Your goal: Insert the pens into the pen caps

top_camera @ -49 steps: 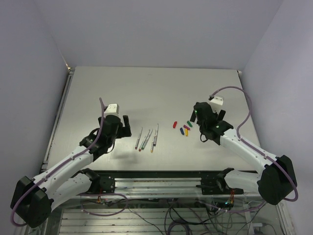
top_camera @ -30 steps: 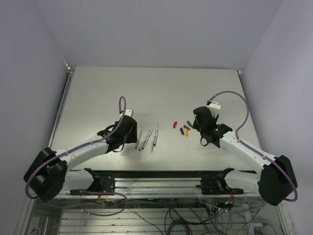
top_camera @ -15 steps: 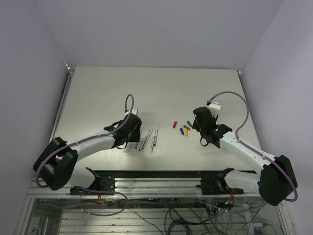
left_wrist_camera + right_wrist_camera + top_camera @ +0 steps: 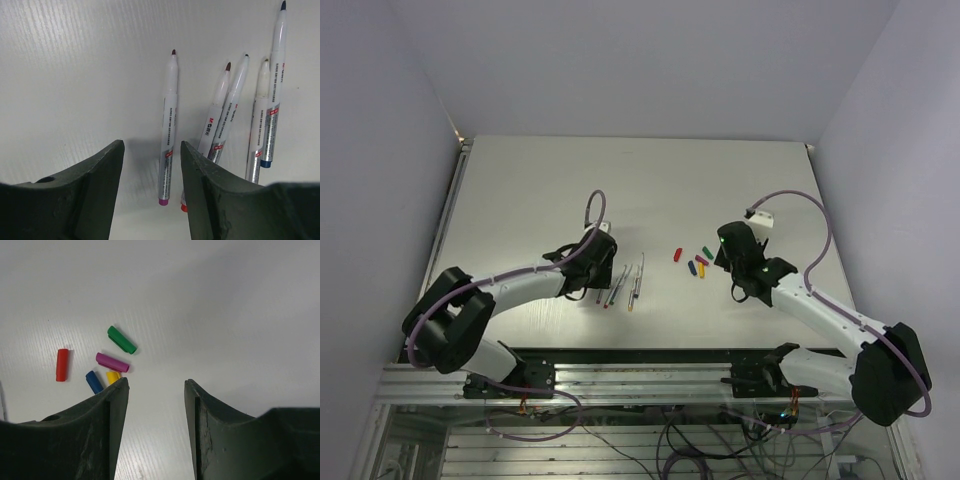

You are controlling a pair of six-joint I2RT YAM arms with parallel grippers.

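Low on the left, finds the left gripper [image 4: 151, 150] spread open and empty, just short of the pens [image 4: 235, 100]. Counts five of them flat on the white table [image 4: 75, 60], tips pointing away from the wrist. Puts the magenta pen [image 4: 167, 127] alone at the left, roughly in line with the gap between the fingers. Places the next two touching just beside it, one near end hidden behind the right-hand finger [image 4: 215, 195], then two more side by side. Over on the right, finds the right gripper [image 4: 155, 385] likewise parted and empty, near the pen caps [image 4: 112, 362]. Sees red [image 4: 62, 365] off to one side, green [image 4: 121, 340] farthest, and blue [image 4: 94, 382] and yellow [image 4: 113, 376] nearest, with yellow partly covered by a fingertip [image 4: 117, 395]. Keeps pens and caps well apart, none joined.
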